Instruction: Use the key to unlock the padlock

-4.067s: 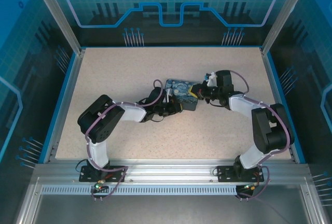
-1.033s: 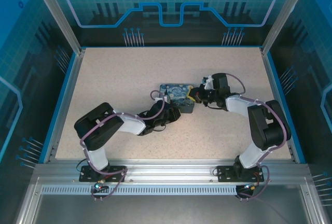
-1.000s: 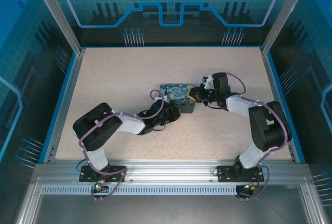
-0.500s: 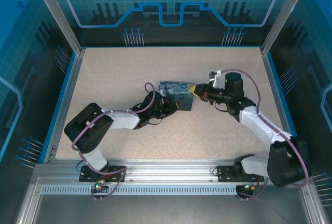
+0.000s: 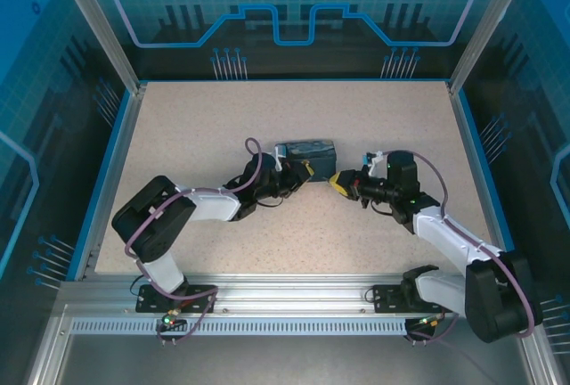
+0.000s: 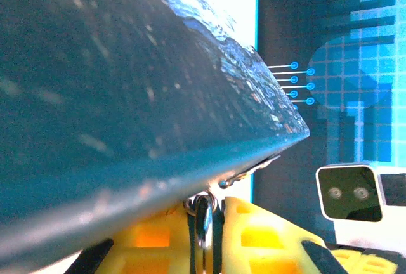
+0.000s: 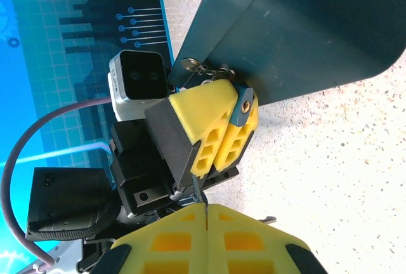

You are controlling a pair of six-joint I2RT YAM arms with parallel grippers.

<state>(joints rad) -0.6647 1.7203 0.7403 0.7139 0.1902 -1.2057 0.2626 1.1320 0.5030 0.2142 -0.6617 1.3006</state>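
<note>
- The speckled table (image 5: 374, 118) is carrying everything, with the 2 arms reaching in from its near edge.
- The left arm (image 5: 209, 205) is stretching rightward toward the middle, and the right arm (image 5: 445, 229) is reaching leftward toward the same spot.
- The box (image 5: 305, 150) is sitting near the middle of the table, turned so that the top view is catching mostly its dark side. In the left wrist view the box is looming close above the fingers.
- The left gripper (image 5: 301, 173) is at the box's near edge, its yellow fingers nipped together on the padlock.
- The right gripper (image 5: 339, 180) is hovering just to the right of the padlock, apart from it. Its 2 fingers are pressed fully together and pointing at the left gripper.
- The key (image 7: 192, 66) is showing as a small metal piece at the right fingertips, pointing toward the padlock.
</note>
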